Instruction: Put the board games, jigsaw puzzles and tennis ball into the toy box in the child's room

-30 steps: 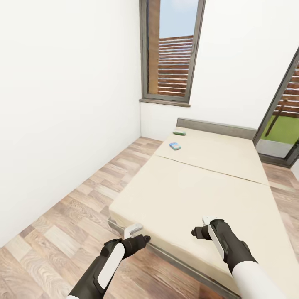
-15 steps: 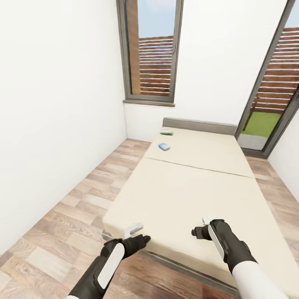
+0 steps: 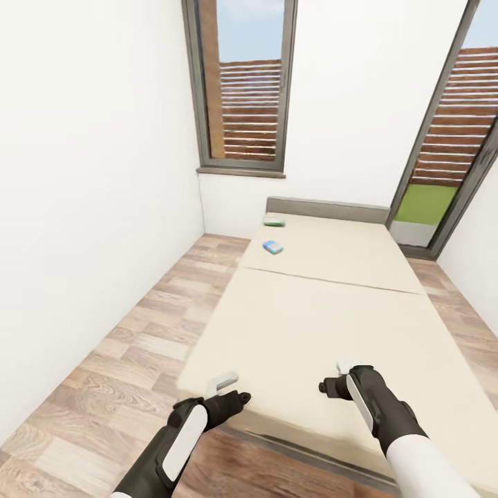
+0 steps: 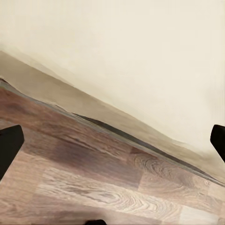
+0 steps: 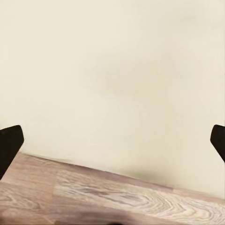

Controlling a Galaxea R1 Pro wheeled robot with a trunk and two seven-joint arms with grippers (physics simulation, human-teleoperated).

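In the head view the bed (image 3: 325, 304) ran from the lower centre of the frame up toward the upper centre, its beige mattress split into two sections by a seam and ending at a grey headboard (image 3: 326, 209). Two board games lay on the far section, near its left edge: a small blue one (image 3: 272, 247) just above the seam, and a green-edged one (image 3: 274, 221) farther up, close to the headboard. The two boxes were apart from each other and neither was touched by an arm.

The left end effector (image 3: 225, 384) hung at the lower left of centre, over the near corner of the mattress where it met the wood-plank floor (image 3: 117, 360). The right end effector (image 3: 340, 372) hung at the lower right of centre, above the mattress. Both were empty, with their fingers spread wide; in each wrist view the dark fingertips (image 4: 9, 146) (image 5: 9, 145) stood at opposite edges of the frame with only mattress and floor between them. Both end effectors were well apart from the board games.

A tall grey-framed window (image 3: 238, 86) filled the upper centre, and a glazed door (image 3: 449, 159) stood at the upper right. A white wall (image 3: 83, 173) took up the left side.
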